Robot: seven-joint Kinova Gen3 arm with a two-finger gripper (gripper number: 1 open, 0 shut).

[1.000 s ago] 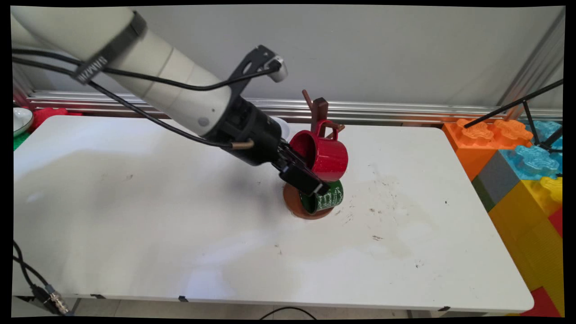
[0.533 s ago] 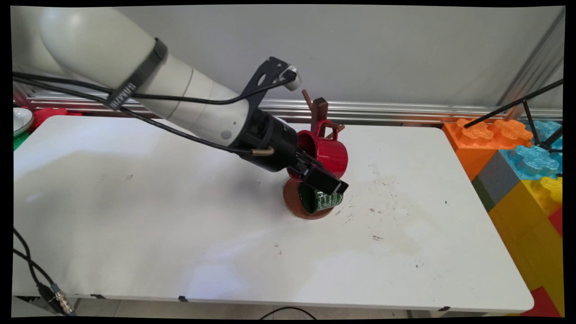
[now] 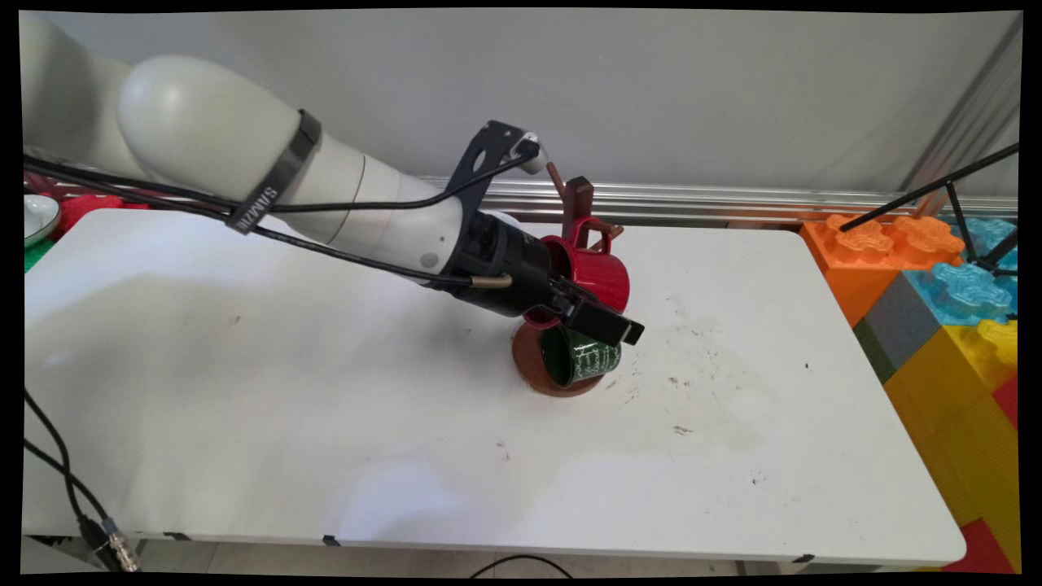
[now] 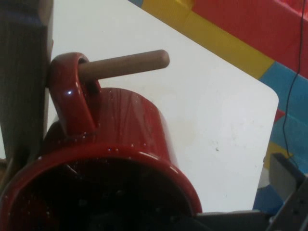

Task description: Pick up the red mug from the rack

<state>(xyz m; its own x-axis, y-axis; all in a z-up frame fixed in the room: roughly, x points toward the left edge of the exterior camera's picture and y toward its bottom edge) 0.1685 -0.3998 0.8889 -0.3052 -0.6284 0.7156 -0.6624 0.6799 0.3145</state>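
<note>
We find the gripper point(image 3: 604, 322) pressed close to the rim of the red mug point(image 3: 601, 278), which hangs by its handle on a peg of the wooden stand point(image 3: 580, 199), just above the green mug point(image 3: 590, 362) on that stand; the jaws are wide open.

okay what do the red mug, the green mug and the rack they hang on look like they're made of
Red mug: probably glazed ceramic or enamel, glossy with sharp highlights. Green mug: likely the same, shiny with pale lettering. Rack: looks like wood, matte brown, with a round dowel peg through the red mug's handle.
</note>
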